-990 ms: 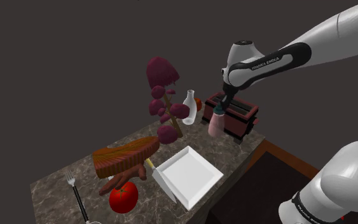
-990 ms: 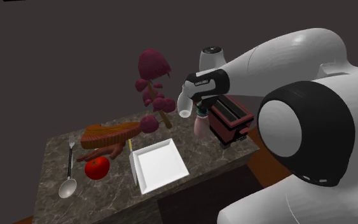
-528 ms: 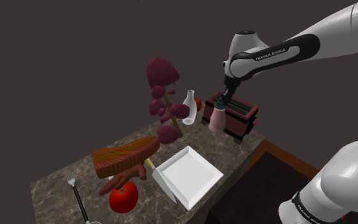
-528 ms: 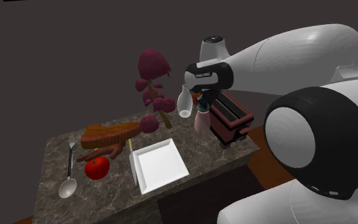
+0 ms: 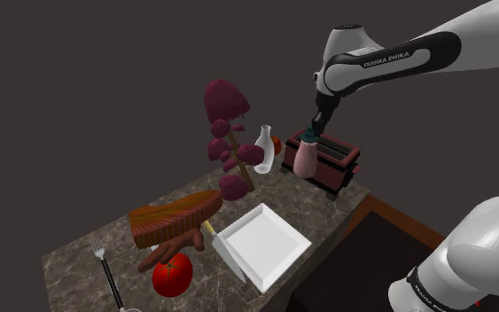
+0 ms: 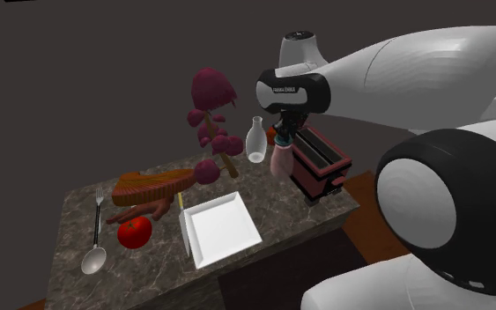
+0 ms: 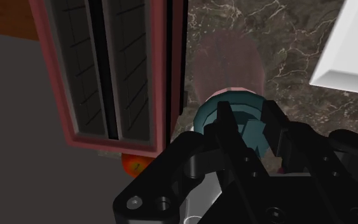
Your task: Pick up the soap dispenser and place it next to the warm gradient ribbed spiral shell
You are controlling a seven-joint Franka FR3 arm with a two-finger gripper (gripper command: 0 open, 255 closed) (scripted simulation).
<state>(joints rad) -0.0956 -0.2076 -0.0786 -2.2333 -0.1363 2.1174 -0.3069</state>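
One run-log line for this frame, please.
hand: shut on soap dispenser at its teal top | dispenser: appears raised off countertop, beside dark red toaster | spiral shell: counter's other end, not yet reached

Dark marbled countertop (image 5: 323, 211). White square plate (image 5: 263, 245) at near edge, knife (image 5: 225, 253) touching its side on the shoulder view's left. Further left: tomato (image 5: 172, 275), fork (image 5: 110, 279), spoon (image 6: 94, 257). Ribbed brown shell (image 5: 175, 215) behind tomato. Purple plant (image 5: 230, 142), white vase (image 5: 264, 151) far side; red toaster (image 5: 331, 162) far right.

You stood at a kitchen counter (image 6: 281, 208), its top marbled stone. It carried a red toaster (image 6: 319, 167), a white plate (image 6: 222, 227), a fork (image 6: 99, 208), a spoon (image 6: 93, 259) and a tomato (image 6: 134, 232).
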